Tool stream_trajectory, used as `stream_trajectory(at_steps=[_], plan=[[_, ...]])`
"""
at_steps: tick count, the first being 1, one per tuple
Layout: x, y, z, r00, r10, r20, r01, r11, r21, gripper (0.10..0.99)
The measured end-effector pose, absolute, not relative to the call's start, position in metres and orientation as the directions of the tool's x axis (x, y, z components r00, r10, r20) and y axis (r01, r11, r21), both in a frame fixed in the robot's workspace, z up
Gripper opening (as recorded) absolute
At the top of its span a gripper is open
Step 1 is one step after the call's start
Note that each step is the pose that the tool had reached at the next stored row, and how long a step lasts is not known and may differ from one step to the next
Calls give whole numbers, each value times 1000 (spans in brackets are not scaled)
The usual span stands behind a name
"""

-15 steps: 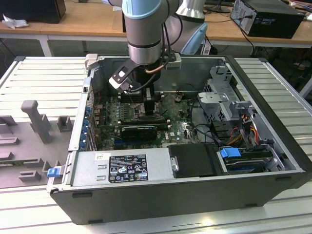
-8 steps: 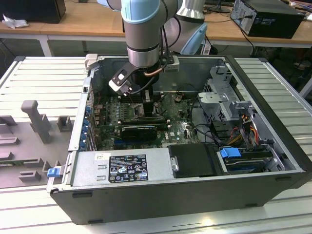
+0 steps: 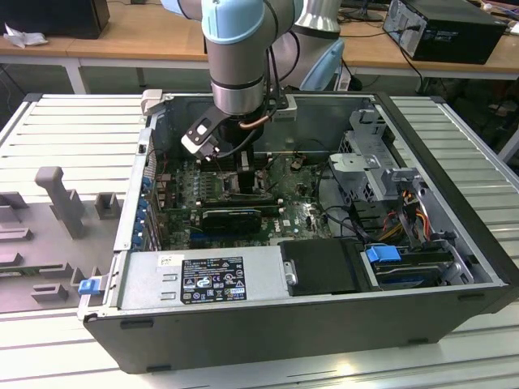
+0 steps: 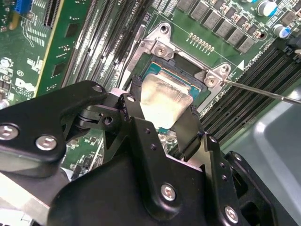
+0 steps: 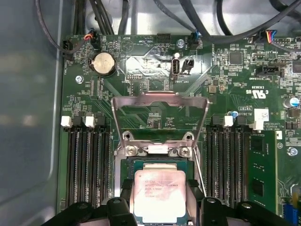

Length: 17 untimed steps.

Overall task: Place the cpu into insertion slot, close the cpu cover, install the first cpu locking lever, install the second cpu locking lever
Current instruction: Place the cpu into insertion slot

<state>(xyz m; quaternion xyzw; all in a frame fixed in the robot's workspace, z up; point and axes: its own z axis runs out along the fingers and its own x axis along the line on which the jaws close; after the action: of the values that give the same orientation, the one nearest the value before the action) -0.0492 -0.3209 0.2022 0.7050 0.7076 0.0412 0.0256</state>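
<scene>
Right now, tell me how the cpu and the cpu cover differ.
The cpu is a solid pale plate; the cpu cover is an open frame with a window. The cpu lies low over the insertion slot; the cpu cover stands raised open. Both are square, silvery metal.

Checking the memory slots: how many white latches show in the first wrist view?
4 latches: two on one side of the cpu cover, two on the other. Others may hide behind the gripper.
</scene>
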Motion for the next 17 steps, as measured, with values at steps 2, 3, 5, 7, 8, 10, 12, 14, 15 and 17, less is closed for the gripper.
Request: stream_trajectory(at_steps=[2,3,5,7,8,10,12,14,15,17], plan=[[-50,-321,200,-5,1000,21,996,3,94,529],[-50,-321,200,-5,1000,21,996,3,94,529],[-50,-321,200,-5,1000,22,996,3,94,529],[-50,-321,200,-5,1000,22,996,3,94,529],[-50,-321,200,-5,1000,22,996,3,94,529],[-50,-321,200,-5,1000,22,995,3,95,537],[-50,-321,200,-5,1000,22,996,3,94,604],[-50,-320,201,-5,1000,21,996,3,94,604],[-50,-320,205,-5,1000,22,996,3,94,604],[-50,-320,208,-5,1000,22,996,3,94,604]])
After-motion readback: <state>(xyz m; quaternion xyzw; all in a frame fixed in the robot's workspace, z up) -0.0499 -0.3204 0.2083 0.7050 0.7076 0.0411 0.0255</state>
